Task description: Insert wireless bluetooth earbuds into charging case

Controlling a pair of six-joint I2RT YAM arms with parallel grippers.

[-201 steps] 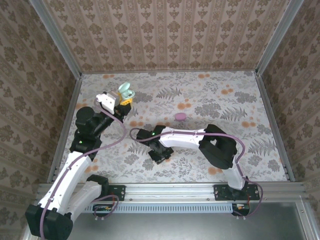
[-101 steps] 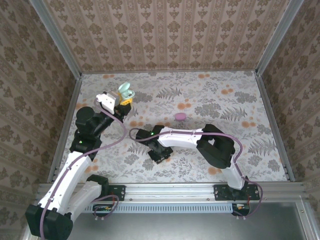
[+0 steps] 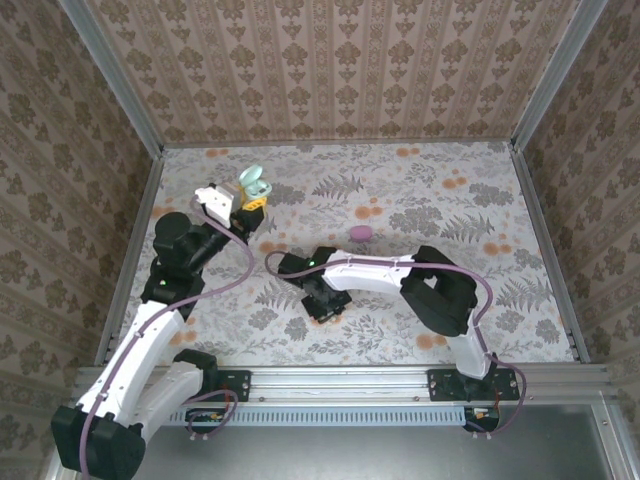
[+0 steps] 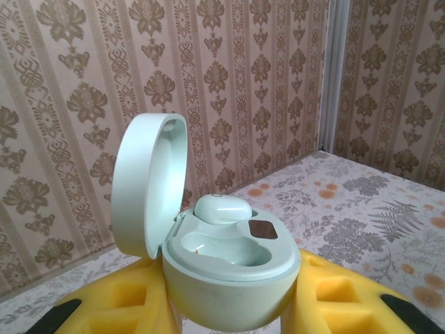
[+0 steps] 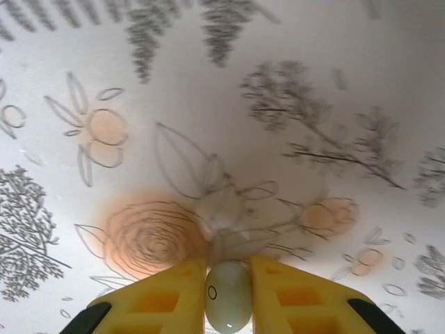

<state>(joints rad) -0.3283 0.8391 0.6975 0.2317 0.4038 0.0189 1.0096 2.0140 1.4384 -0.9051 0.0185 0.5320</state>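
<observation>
My left gripper is shut on the base of the mint charging case, held up at the far left. Its lid stands open. One pale mint earbud sits in the far socket, and the near socket is bare. My right gripper is shut on a second pale mint earbud, pinched between the yellow fingers just above the floral table. In the top view that gripper is low over the table's middle front.
A pink oval case lies closed on the table, behind the right gripper. Patterned walls with metal corner posts enclose the table on three sides. The right arm's elbow is raised at the right.
The right arm's forearm and wrist have shifted slightly to the right and back over the table. The left arm holds the open case in the same place.
</observation>
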